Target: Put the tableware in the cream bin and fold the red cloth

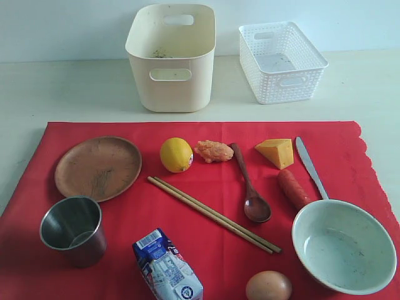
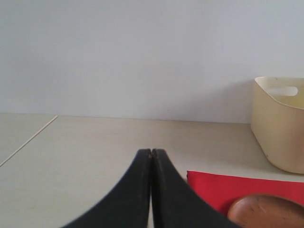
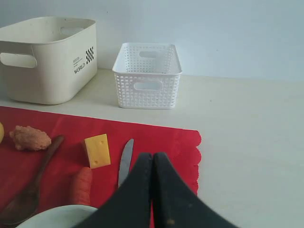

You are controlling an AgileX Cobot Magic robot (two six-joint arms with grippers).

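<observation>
The red cloth (image 1: 206, 206) lies flat on the table with tableware spread on it: a brown wooden plate (image 1: 98, 167), a steel cup (image 1: 72, 230), chopsticks (image 1: 212, 214), a dark wooden spoon (image 1: 250, 187), a silver knife (image 1: 310, 166) and a pale bowl (image 1: 344, 245). Behind the cloth stands the cream bin (image 1: 170, 56). Neither arm shows in the exterior view. My left gripper (image 2: 151, 153) is shut and empty, off the cloth's corner (image 2: 213, 187) near the plate (image 2: 266, 211). My right gripper (image 3: 152, 156) is shut and empty, above the cloth's scalloped edge (image 3: 192, 156) beside the knife (image 3: 125, 161).
A lemon (image 1: 176, 154), an orange food lump (image 1: 213, 150), cheese (image 1: 275, 152), a red sausage, an egg (image 1: 268, 287) and a milk carton (image 1: 167, 269) also lie on the cloth. A white lattice basket (image 1: 280, 60) stands right of the bin.
</observation>
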